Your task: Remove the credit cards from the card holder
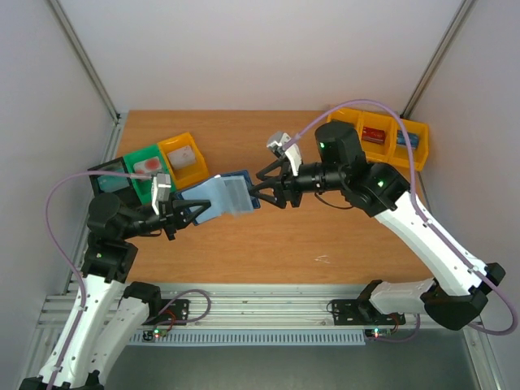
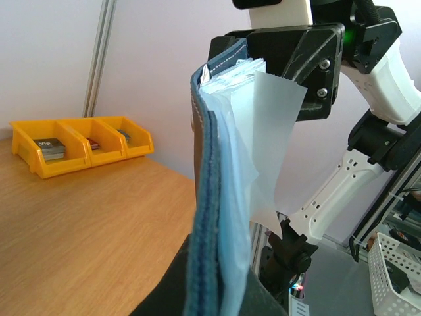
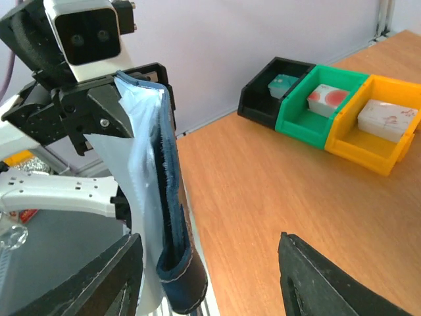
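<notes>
The card holder (image 1: 221,195) is a navy wallet with pale blue lining, held in the air between the two arms. My left gripper (image 1: 188,211) is shut on its left end. In the left wrist view the card holder (image 2: 209,197) stands edge-on between the fingers of my left gripper (image 2: 220,297), with a pale translucent flap (image 2: 276,131) hanging out. Thin pale edges (image 2: 227,71) show at its top; I cannot tell whether they are credit cards. No red or black card shows. My right gripper (image 1: 262,191) is open at the holder's right end. In the right wrist view my right gripper (image 3: 209,238) straddles the card holder (image 3: 172,217) without touching.
A yellow three-part bin (image 1: 382,134) with small items stands at the back right, also in the left wrist view (image 2: 79,145). Black (image 3: 276,89), green (image 3: 322,105) and yellow (image 3: 378,128) bins with small boxes stand at the back left. A white basket (image 2: 395,263) sits off the table.
</notes>
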`<action>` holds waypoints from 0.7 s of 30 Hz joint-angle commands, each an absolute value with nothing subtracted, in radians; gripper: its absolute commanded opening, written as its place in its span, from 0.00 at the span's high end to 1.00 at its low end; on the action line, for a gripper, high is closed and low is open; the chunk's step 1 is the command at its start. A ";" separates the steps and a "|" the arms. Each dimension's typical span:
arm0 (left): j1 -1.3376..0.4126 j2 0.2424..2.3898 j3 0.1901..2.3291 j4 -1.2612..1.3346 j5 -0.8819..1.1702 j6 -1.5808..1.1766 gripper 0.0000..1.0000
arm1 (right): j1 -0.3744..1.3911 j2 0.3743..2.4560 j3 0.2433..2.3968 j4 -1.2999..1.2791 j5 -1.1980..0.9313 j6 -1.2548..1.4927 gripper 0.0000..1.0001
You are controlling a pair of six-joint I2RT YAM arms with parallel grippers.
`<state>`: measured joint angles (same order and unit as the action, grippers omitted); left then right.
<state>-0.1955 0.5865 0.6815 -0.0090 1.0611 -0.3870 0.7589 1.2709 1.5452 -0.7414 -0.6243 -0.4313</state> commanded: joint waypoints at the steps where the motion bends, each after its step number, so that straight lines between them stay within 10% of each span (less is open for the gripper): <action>1: -0.189 0.571 0.701 0.047 1.065 -0.396 1.00 | 0.750 1.255 1.537 -0.732 -0.629 -0.425 0.43; 21: -0.189 0.570 0.701 0.049 1.074 -0.377 1.00 | 0.799 1.365 1.577 -0.661 -0.623 -0.374 0.43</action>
